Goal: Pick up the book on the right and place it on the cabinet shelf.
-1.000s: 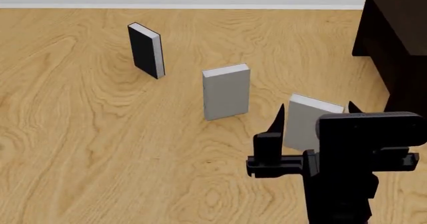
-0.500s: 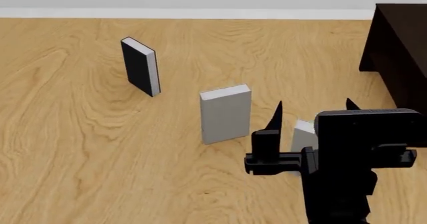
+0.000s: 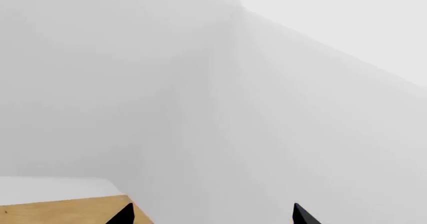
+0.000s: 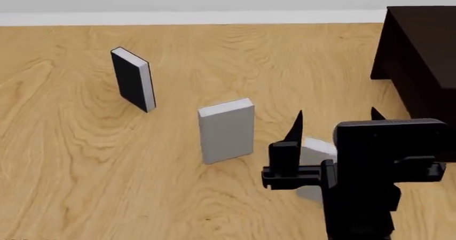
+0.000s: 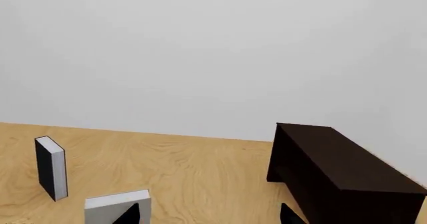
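Two spread fingers of the right end effector (image 4: 333, 125), gaping empty, hover near the plain grey hardcover book (image 4: 315, 150); I'd lower squarely, straddling its covers.

Black-covered book (image 4: 133, 79) upright on the wooden floor (image 4: 71, 160) — second grey book (image 4: 226, 130) nearby.

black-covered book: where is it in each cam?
Head view: black-covered book stands upright on the wooden floor, upper left, beyond and left of the middle grey book.
Right wrist view: at the lower left, upright, white page edge showing.
Left wrist view: not in it; only white walls and a corner of floor.
Shared landmark: the dark cabinet, at the right edge of both head and right wrist views.
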